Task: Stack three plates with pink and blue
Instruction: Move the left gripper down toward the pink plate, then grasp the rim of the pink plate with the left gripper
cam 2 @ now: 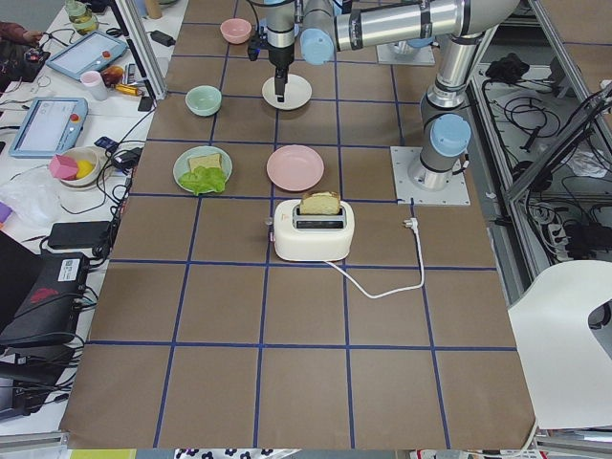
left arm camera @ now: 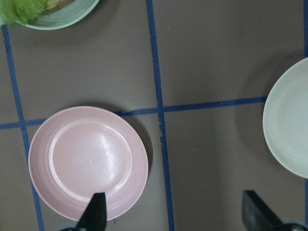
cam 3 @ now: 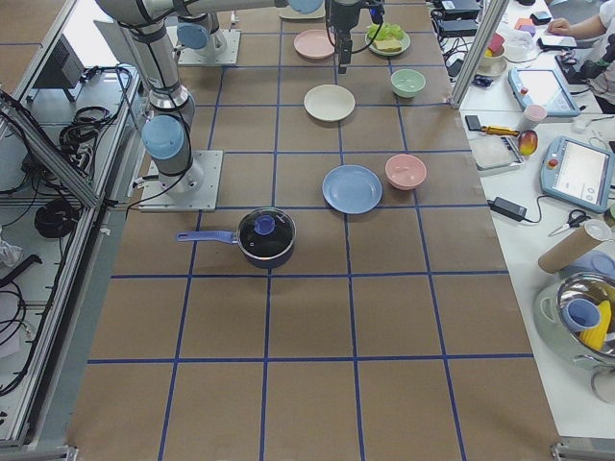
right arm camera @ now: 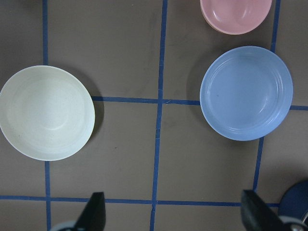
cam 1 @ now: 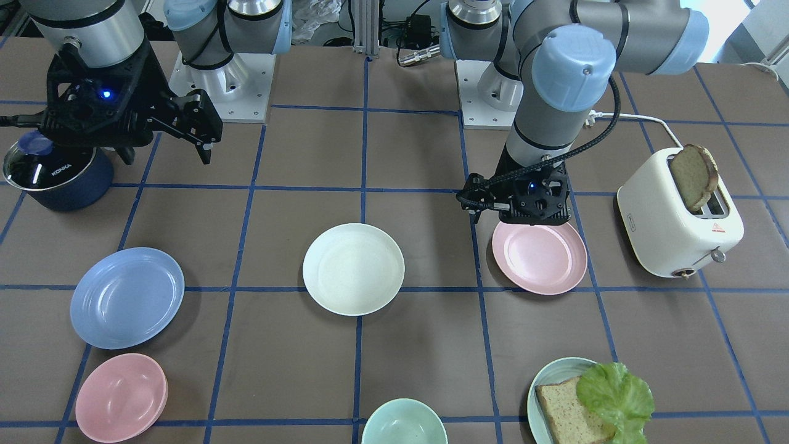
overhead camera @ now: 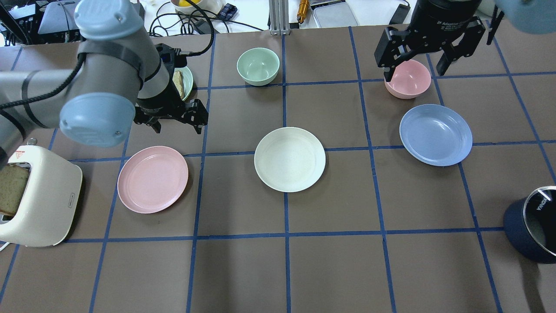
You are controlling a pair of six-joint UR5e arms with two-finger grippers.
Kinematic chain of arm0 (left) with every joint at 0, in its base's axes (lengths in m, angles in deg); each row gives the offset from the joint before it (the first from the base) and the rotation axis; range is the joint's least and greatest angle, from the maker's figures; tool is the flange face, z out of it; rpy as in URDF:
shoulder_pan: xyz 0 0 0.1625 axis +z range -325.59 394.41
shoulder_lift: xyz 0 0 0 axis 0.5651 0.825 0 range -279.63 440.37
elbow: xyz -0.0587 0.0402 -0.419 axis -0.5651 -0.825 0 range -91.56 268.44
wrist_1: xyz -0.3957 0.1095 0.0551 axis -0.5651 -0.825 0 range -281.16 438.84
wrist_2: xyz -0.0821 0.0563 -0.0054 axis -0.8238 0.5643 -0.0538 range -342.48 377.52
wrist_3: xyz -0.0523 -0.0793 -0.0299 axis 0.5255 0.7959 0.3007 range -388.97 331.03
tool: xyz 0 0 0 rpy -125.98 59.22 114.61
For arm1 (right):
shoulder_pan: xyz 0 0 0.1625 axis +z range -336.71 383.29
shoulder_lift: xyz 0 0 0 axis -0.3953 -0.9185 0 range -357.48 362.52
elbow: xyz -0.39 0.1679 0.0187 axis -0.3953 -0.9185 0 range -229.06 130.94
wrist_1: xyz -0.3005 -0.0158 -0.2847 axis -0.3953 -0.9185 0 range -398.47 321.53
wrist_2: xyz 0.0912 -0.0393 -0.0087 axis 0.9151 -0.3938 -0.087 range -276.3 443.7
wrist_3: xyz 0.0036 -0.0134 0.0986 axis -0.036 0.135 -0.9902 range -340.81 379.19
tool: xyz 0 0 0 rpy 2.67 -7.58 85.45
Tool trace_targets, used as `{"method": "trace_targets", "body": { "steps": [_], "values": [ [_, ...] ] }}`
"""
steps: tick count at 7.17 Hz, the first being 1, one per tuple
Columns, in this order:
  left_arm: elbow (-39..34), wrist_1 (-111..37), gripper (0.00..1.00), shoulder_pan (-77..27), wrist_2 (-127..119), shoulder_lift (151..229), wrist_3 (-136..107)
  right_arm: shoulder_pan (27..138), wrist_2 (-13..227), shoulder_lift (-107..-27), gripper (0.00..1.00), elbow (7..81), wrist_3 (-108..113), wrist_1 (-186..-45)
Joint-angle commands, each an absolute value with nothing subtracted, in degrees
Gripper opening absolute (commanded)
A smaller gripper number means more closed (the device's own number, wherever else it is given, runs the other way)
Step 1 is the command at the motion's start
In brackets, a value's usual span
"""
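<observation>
Three plates lie apart on the brown table. The cream-white plate point(overhead camera: 289, 159) is in the middle, the pale pink plate point(overhead camera: 152, 179) on my left, the light blue plate point(overhead camera: 435, 134) on my right. My left gripper point(overhead camera: 178, 124) is open and empty, hovering by the pink plate's far edge. In the left wrist view point(left arm camera: 175, 214) one fingertip point(left arm camera: 96, 214) is over the pink plate point(left arm camera: 88, 161) and the cream plate point(left arm camera: 288, 130) is at the right. My right gripper point(overhead camera: 415, 69) is open and empty, high above the table. Its wrist view shows the blue plate point(right arm camera: 246, 93) and the cream plate point(right arm camera: 46, 112).
A white toaster point(overhead camera: 34, 200) with a bread slice stands left of the pink plate. A dark pot point(overhead camera: 532, 226) is at the near right. A smaller, deeper pink dish point(overhead camera: 407, 79) and a mint bowl point(overhead camera: 257, 66) stand farther off. A green plate point(cam 1: 555, 382) holds bread and lettuce.
</observation>
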State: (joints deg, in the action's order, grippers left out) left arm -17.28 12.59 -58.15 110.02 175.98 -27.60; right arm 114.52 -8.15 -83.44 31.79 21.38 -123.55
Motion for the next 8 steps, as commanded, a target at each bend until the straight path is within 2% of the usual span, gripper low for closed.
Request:
{"method": "trace_targets", "body": {
  "steps": [1,2,5,8],
  "values": [
    [-30.25,29.56,1.0,-57.88,110.51,176.17,-25.28,114.52,-8.15,-83.44,1.0,31.8,21.38,-123.55],
    [-32.47,31.62,1.0,-57.61,112.86,176.26,-26.41,114.52,-8.15,-83.44,1.0,31.8,21.38,-123.55],
    [-35.65,31.91,0.85,-57.52,116.66,177.75,-29.76,114.52,-8.15,-83.44,1.0,31.8,21.38,-123.55],
    [-37.24,32.87,0.78,-57.52,116.75,179.85,-31.34,114.52,-8.15,-83.44,1.0,31.8,21.38,-123.55]
  ]
}}
